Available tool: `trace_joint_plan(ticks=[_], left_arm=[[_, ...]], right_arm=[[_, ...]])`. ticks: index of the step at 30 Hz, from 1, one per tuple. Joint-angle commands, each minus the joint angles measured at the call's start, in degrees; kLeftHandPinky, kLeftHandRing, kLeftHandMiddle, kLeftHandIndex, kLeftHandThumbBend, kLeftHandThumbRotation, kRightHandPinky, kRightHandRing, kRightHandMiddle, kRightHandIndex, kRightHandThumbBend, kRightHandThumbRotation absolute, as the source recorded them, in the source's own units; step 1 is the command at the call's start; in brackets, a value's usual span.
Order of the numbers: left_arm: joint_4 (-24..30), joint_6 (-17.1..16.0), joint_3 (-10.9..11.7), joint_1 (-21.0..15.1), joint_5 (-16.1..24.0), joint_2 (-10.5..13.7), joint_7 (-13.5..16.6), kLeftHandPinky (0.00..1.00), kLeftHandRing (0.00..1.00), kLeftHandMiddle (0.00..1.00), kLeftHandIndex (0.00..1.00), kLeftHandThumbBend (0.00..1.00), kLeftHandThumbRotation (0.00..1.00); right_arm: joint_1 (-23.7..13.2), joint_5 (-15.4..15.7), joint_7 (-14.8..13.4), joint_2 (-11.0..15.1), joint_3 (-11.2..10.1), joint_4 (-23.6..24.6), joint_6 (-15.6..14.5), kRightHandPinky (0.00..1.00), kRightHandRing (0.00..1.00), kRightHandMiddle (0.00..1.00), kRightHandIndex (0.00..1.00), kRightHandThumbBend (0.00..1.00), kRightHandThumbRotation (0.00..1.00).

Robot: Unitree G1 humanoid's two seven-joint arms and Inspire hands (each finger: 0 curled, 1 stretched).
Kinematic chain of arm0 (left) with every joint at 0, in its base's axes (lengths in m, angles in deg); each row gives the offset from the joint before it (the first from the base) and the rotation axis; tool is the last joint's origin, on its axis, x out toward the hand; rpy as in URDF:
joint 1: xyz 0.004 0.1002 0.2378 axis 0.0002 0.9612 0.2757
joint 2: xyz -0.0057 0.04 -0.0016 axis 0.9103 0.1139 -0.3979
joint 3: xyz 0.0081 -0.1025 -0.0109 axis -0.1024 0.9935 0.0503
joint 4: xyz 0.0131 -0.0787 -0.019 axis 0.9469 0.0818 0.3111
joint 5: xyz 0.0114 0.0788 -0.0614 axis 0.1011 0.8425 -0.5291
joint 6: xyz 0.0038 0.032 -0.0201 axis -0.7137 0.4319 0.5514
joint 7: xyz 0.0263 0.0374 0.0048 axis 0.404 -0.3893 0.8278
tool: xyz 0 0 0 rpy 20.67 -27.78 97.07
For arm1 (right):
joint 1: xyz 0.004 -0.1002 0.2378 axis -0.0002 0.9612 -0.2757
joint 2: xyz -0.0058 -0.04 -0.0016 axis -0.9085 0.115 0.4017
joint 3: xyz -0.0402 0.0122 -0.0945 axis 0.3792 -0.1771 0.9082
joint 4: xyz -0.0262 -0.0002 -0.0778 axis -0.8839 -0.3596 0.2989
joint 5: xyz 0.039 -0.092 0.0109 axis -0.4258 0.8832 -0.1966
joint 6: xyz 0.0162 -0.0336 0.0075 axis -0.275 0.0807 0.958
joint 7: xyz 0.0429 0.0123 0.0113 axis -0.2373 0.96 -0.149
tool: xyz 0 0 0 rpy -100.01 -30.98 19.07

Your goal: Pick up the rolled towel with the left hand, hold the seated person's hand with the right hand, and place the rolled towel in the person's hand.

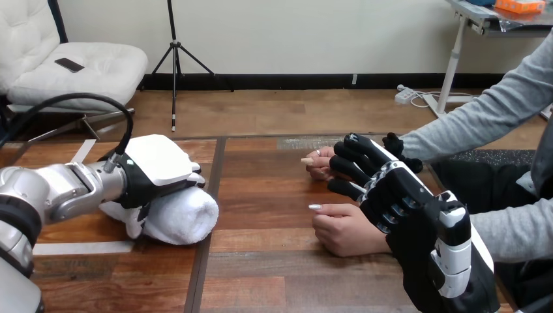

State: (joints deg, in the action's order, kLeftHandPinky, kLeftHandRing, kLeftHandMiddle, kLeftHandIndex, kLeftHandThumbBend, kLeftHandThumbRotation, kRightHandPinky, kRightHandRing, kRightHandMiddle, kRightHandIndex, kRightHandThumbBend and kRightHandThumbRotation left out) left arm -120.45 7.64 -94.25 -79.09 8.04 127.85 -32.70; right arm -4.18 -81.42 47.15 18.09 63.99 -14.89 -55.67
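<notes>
The white rolled towel (186, 218) lies on the wooden table (261, 274) at the left. My left hand (156, 166) rests on top of it, its fingers curled down over the roll, which still sits on the table. At the right the person has two hands on the table: a far hand (319, 163) and a near hand (345, 229), lying loosely closed. My right hand (404, 195) hovers over them, its fingers nearly straight and reaching across the back of the far hand, the thumb (394, 145) by the grey sleeve cuff. I cannot see it gripping either hand.
The person's grey-sleeved arms (495, 111) come in from the right edge. White tape strips (81, 248) mark the table near the towel. A bare stretch of wood separates the towel from the person's hands.
</notes>
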Motion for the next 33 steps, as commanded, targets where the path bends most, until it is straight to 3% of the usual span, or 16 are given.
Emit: trace_joint_plan(ticks=[1,10,25,33], left_arm=[[-0.75,0.97,-0.19,-4.43,-0.91,-0.6,0.99,0.81,0.9,0.9,0.85,1.0,0.03],[-1.46,0.69,0.33,-4.21,-2.15,-0.87,0.31,0.78,0.86,0.86,0.81,1.0,0.0],[-2.75,1.41,0.73,-4.62,-5.35,-1.49,-3.73,0.72,0.79,0.82,0.79,1.0,0.0],[-3.98,2.08,3.66,-4.11,-11.1,-2.21,-9.25,0.66,0.75,0.8,0.78,1.0,0.0]], right_arm=[[-1.17,-1.01,0.04,0.23,-0.18,2.52,-0.16,0.86,0.91,0.91,0.89,0.79,1.0],[-0.79,-1.39,0.05,0.48,-0.29,3.1,-0.59,0.87,0.92,0.91,0.88,0.8,1.0],[-0.73,-1.63,0.28,0.3,-0.49,3.16,-0.25,0.88,0.92,0.91,0.88,0.79,1.0],[-0.8,-2.0,0.64,0.31,-0.48,3.02,-0.31,0.88,0.91,0.91,0.88,0.78,1.0]])
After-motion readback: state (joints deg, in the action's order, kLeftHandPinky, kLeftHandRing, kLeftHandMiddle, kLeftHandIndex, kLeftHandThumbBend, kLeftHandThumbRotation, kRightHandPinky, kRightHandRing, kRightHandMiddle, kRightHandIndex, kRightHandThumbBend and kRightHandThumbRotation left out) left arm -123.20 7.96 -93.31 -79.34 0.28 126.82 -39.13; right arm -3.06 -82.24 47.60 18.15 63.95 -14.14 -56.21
